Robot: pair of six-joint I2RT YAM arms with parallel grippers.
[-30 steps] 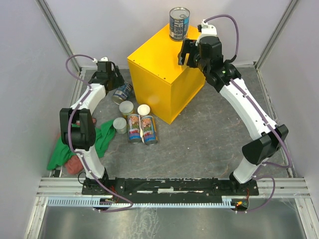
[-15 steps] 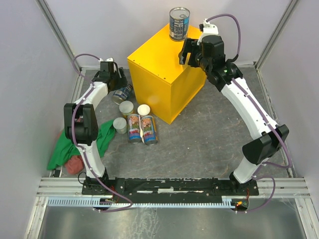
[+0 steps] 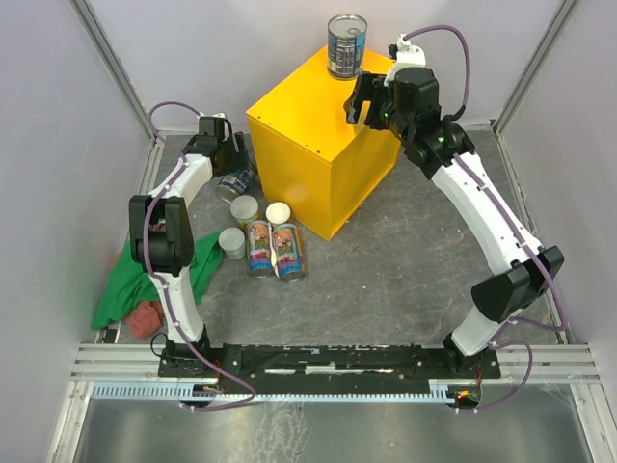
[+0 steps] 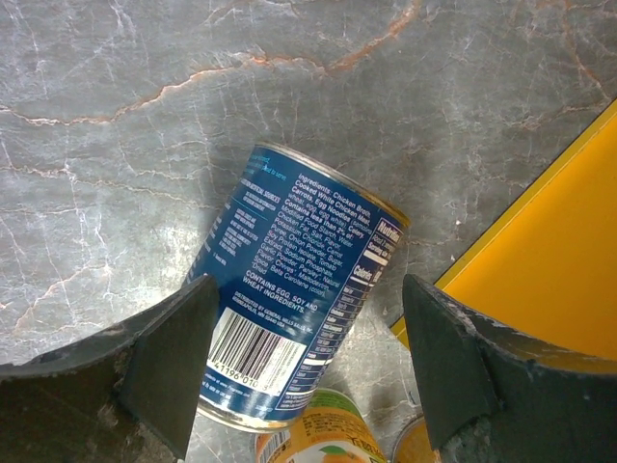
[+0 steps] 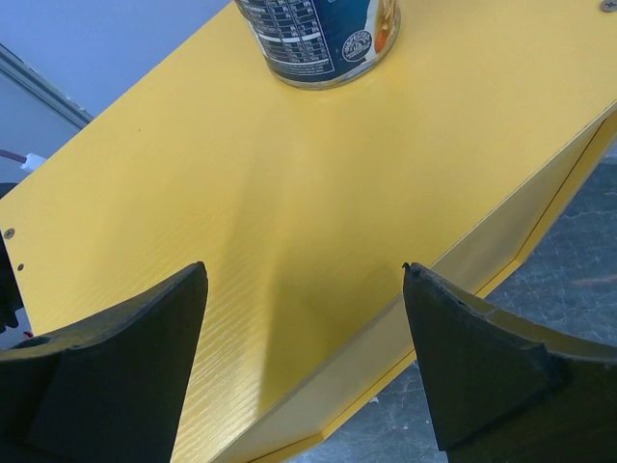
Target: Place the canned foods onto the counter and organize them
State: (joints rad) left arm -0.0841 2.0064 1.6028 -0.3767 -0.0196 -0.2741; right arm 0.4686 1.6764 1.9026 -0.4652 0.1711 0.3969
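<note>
**Yellow counter: one can shelved, a second being straddled**

Yellow counter (image 3: 299, 116) is carrying one upright blue can (image 3: 346, 44). The can is standing at the far corner of the top, probably so that the nearer area is being left free for the others. You are holding the right gripper (image 5: 304, 275) spread wide over that top, enclosing nothing. The can is sitting just beyond its fingertips, apart from them.

You are hovering the left gripper (image 4: 308, 323) over the fallen blue can (image 4: 308, 275), which is lying on its side on the grey stone floor (image 4: 116, 116) just beside the counter's base. The jaws are standing wide, one finger at each side of the label, as a grasp across the can's width would require. Whether either finger is touching cannot be told.

Three small pale-lidded cans (image 3: 244, 207) and two slim colourful cans (image 3: 258, 248) are waiting nearby on the floor.
</note>
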